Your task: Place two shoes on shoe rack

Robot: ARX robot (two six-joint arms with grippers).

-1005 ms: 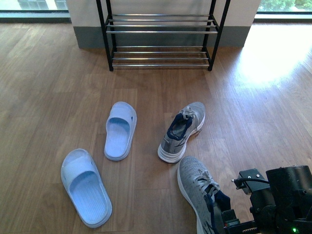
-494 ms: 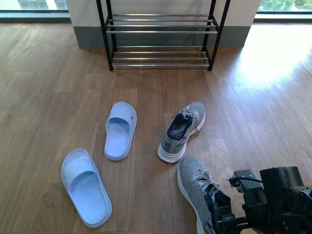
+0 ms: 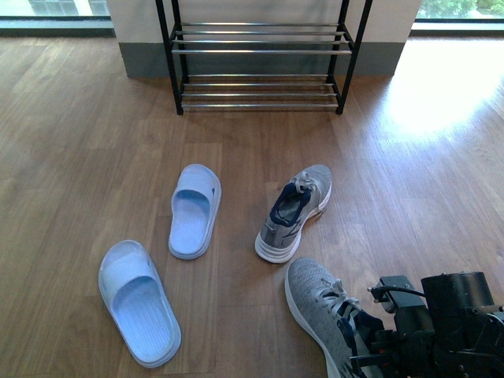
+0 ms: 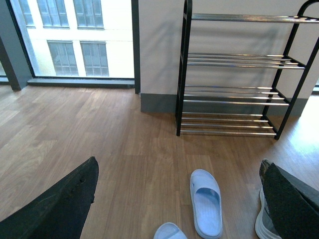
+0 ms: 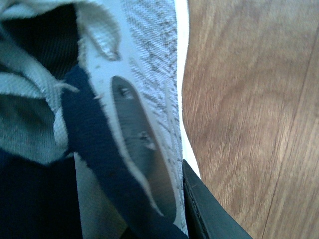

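Right arm: low at my front right, the right gripper (image 3: 366, 350) down at the near sneaker's (image 3: 319, 303) collar.
Left arm: raised, left gripper (image 4: 178, 169) spread wide, facing the shoe rack (image 3: 260, 51).
Room: wooden floor (image 3: 79, 157); rack against the wall; two pale blue slippers (image 3: 194, 210) left.
Right jaws: I see a finger pad (image 5: 142, 154) pressed on the knit side, clamped.
Far sneaker (image 3: 294, 213): on the floor, between the near one and the rack.

Grey sneakers (image 3: 293, 214) (navy lining), pale-blue slides (image 3: 194, 211)
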